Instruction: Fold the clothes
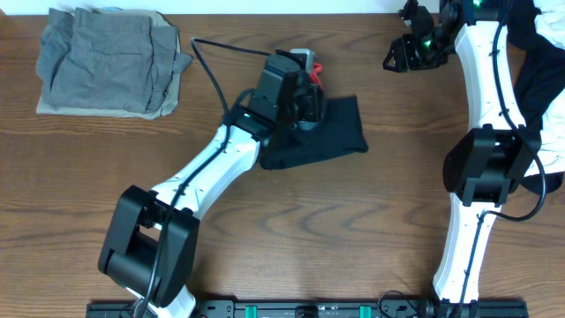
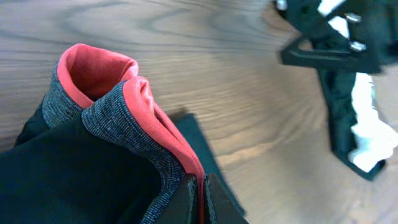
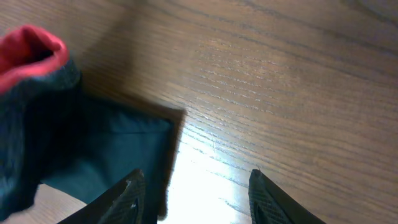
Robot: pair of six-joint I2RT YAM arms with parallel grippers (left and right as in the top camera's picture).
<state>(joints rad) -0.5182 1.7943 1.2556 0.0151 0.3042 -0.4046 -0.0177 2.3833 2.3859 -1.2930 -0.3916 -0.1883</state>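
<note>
The black garment [image 1: 331,132] lies bunched mid-table. Its heather-grey and coral-red edge band [image 2: 134,102] is lifted up. My left gripper [image 2: 201,196] is shut on the red edge, which shows pinched between the jaws. From overhead the left gripper [image 1: 309,78] sits over the garment's far end. My right gripper [image 3: 196,193] is open and empty, hovering over bare wood just right of the garment [image 3: 106,149], with the red band [image 3: 31,46] at its upper left. In the overhead view the right gripper [image 1: 393,57] is at the back right, apart from the garment.
A folded grey garment stack [image 1: 106,62] lies at the back left. A heap of black and white clothes [image 1: 543,79] sits at the right edge beside the right arm. A black cable [image 1: 212,66] runs along each robot arm.
</note>
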